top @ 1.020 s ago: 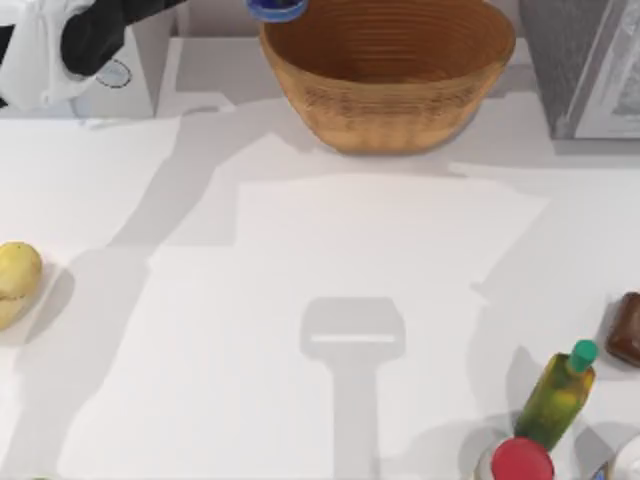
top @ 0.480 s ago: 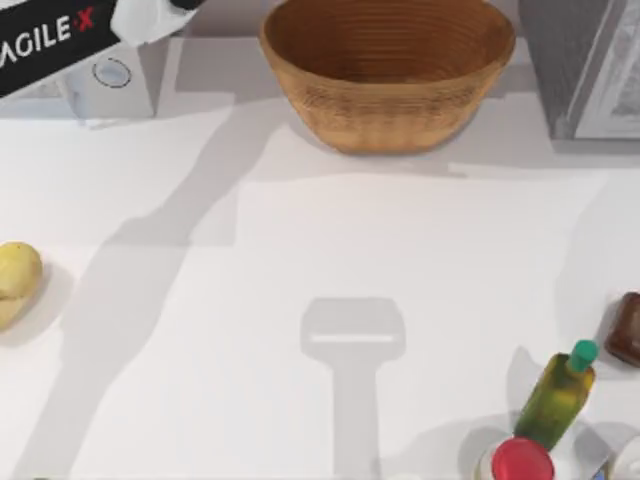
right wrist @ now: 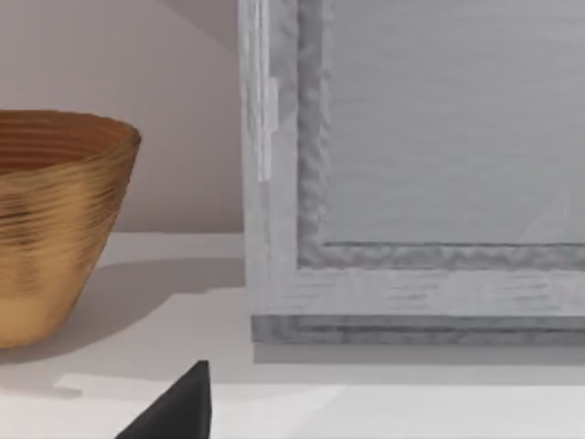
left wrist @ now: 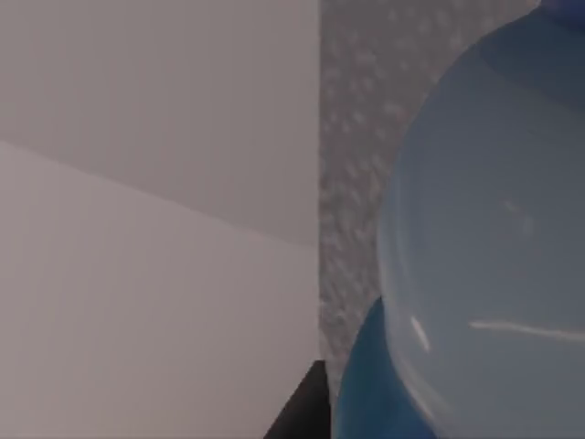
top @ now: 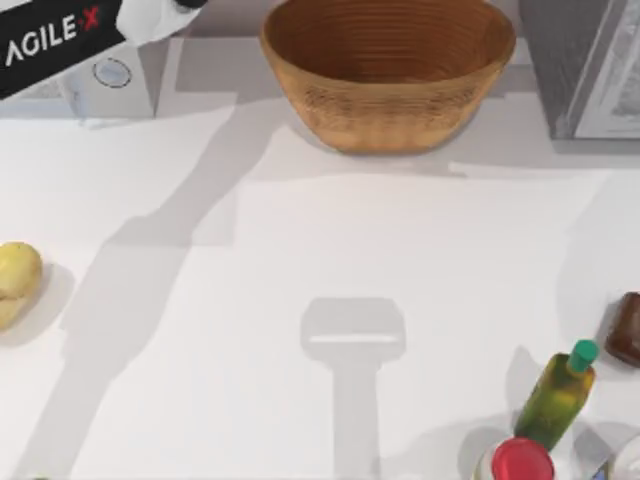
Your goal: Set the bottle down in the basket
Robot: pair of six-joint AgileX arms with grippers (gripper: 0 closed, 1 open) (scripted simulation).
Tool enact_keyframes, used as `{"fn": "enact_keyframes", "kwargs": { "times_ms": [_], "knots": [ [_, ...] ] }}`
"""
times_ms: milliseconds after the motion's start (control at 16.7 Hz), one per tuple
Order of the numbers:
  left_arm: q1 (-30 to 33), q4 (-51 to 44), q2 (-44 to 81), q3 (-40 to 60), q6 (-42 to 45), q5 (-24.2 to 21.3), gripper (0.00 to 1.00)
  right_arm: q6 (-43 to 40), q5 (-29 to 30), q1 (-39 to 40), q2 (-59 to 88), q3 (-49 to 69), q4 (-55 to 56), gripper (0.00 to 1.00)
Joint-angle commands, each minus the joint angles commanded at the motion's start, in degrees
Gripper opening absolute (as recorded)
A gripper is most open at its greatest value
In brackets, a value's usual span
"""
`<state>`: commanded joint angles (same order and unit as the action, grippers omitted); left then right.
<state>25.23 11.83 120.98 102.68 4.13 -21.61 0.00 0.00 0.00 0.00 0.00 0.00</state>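
Note:
In the left wrist view the bottle (left wrist: 484, 238) looms very close, with a pale clear body and a dark blue lower part. My left gripper (left wrist: 411, 412) is shut on it, one dark fingertip (left wrist: 297, 419) showing beside it. Behind the bottle are a wall and a speckled grey surface. My left arm (top: 60, 40) crosses the top left corner of the top view. The tan woven basket (top: 388, 70) stands at the back middle of the table, and its side (right wrist: 55, 219) appears in the right wrist view. A dark part of my right gripper (right wrist: 178, 407) sits at that view's edge.
A grey cabinet (top: 585, 60) stands right of the basket, a white box (top: 110, 80) left of it. A yellow potato (top: 15, 280) lies at the left edge. At the front right are a yellow-green bottle (top: 558, 395), a red-lidded jar (top: 520, 460) and a brown item (top: 627, 328).
One second ago the blue cap showed at the top edge by the basket's left rim. It has left the top view, and the left arm's lettered link has swung into the corner.

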Motion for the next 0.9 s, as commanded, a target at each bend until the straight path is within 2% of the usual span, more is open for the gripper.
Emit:
{"fn": "enact_keyframes", "kwargs": {
  "times_ms": [900],
  "knots": [
    [1.9,0.6,11.2,10.6,-0.4,1.5,0.00,0.0,0.0,0.0,0.0,0.0,0.0,1.00]
  ]
}}
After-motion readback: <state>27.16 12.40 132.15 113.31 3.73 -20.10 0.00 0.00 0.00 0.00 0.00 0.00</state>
